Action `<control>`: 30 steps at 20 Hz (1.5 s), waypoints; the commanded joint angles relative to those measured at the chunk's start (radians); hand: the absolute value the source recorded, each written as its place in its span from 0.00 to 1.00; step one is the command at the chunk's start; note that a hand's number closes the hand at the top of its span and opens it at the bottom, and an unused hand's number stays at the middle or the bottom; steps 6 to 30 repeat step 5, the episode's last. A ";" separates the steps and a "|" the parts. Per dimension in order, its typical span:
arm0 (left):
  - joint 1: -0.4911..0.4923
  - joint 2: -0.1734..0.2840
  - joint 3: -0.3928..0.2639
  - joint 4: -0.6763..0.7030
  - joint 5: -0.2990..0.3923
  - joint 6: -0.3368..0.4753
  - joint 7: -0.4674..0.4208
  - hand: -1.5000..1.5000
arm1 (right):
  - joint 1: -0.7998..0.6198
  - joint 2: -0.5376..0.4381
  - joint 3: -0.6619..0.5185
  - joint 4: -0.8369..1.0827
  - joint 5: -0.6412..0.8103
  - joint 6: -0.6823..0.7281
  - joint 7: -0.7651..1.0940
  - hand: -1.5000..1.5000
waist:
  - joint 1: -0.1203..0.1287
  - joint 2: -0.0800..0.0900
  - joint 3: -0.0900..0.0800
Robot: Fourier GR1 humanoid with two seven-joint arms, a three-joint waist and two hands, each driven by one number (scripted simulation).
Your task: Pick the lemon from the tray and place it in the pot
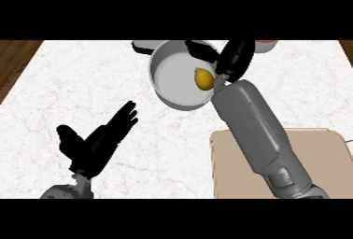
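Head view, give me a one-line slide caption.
Lemon lies in the pot; right hand above its rim, left hand open, tray at right.

Lemon [202, 79]: in the pot [172, 91], toward its right side, just left of the right hand's wrist.
Pot: on the counter [89, 79], at the far middle, under and left of the right hand [236, 57].
Right hand: over the pot's far right rim, its fingers [200, 49] reaching left across the rim.
Tray [324, 163]: on the counter at the near right, behind the right hand toward the robot, partly under the right forearm.
Left hand [96, 140]: at the near left above the counter, well apart from the pot and tray, fingers pointing up and to the right.
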 commanded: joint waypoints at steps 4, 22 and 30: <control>-0.018 0.019 0.076 0.026 0.028 -0.001 0.016 0.50 | 0.029 0.003 -0.033 0.062 -0.089 -0.162 -0.125 0.00 | -0.060 -0.019 -0.001; -0.015 -0.010 0.050 0.054 -0.008 0.016 -0.018 0.50 | 0.062 0.003 -0.029 0.082 -0.109 -0.207 -0.153 0.00 | -0.059 -0.017 -0.001; -0.015 -0.010 0.050 0.054 -0.008 0.016 -0.018 0.50 | 0.062 0.003 -0.029 0.082 -0.109 -0.207 -0.153 0.00 | -0.059 -0.017 -0.001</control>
